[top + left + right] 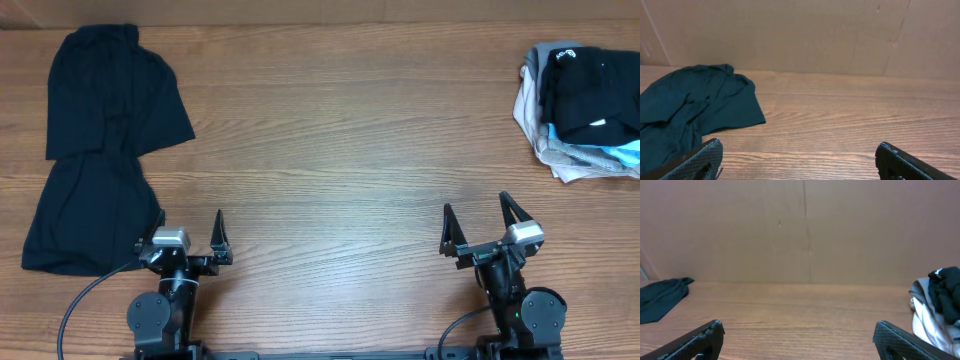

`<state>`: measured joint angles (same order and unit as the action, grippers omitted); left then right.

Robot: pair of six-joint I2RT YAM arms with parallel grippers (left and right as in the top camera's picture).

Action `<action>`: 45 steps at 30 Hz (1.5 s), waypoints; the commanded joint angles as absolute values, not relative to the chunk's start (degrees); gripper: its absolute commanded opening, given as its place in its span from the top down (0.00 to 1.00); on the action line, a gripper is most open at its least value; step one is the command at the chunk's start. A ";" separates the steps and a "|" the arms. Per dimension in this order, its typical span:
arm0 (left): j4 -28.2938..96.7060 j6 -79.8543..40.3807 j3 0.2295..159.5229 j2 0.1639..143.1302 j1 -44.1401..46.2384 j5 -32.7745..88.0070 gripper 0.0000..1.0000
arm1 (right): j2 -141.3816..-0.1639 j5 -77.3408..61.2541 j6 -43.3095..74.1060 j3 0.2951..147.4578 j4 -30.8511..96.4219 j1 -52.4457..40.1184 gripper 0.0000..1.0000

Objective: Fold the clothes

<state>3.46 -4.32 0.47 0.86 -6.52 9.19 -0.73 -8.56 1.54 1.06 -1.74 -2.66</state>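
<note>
Your arms: black throughout, round joint housings (150,315) at base. Left claw (188,235), right claw (476,215): slim pointed black fingers (697,161), silver-grey block (170,238) behind each. Black cable (75,300) curls from each base. Finger faces finely textured.
</note>
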 commanded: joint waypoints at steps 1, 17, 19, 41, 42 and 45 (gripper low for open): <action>3.62 -3.68 0.27 0.36 -6.74 8.54 0.00 | -0.34 -8.60 1.93 0.47 -2.09 -2.55 0.00; 3.62 -3.66 0.27 0.36 -6.74 8.43 0.00 | -0.34 -8.58 1.93 0.47 -2.09 -2.55 0.00; 3.62 -3.66 0.27 0.36 -6.74 8.38 0.00 | -0.34 -8.58 1.93 0.47 -2.09 -2.55 0.00; 8.62 -4.47 6.90 0.36 -6.74 8.38 0.00 | -0.34 -8.60 1.96 1.58 -2.94 -2.55 0.00; 9.32 -4.40 7.44 0.36 -6.74 8.36 0.00 | -0.34 -8.62 1.96 1.80 -2.94 -2.55 0.00; 10.96 -4.23 8.95 0.36 -6.74 8.36 0.00 | -0.34 -8.60 1.93 2.72 -2.96 -2.55 0.00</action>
